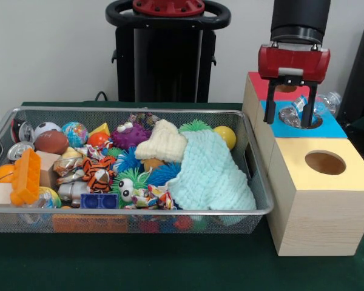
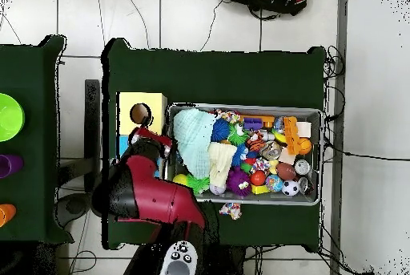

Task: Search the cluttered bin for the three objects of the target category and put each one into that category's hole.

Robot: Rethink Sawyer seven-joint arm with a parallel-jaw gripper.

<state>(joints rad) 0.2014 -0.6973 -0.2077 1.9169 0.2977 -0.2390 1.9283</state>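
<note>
The wire mesh bin [image 1: 139, 211] fills the left and middle of the front view, full of toys, balls and cloths; it also shows in the overhead view [image 2: 240, 107]. My gripper [image 1: 290, 113] hangs over the blue-topped box [image 1: 337, 128] with its fingers spread wide. A clear wrinkled bottle [image 1: 290, 115] lies between the fingers on the blue top, at the edge of the dark hole [image 1: 317, 122]. The bottle's neck end reaches the back right of that top. No bottle shows in the bin. In the overhead view my arm [image 2: 144, 192] covers the blue box.
A red-topped box [image 1: 259, 85] stands behind the blue one, and a yellow-topped box [image 1: 327, 182] with its own hole [image 1: 325, 162] in front. A mint knitted cloth [image 1: 209, 173] and a cream cloth [image 1: 164, 142] cover the bin's right half. A small toy [image 2: 231, 210] lies outside the bin.
</note>
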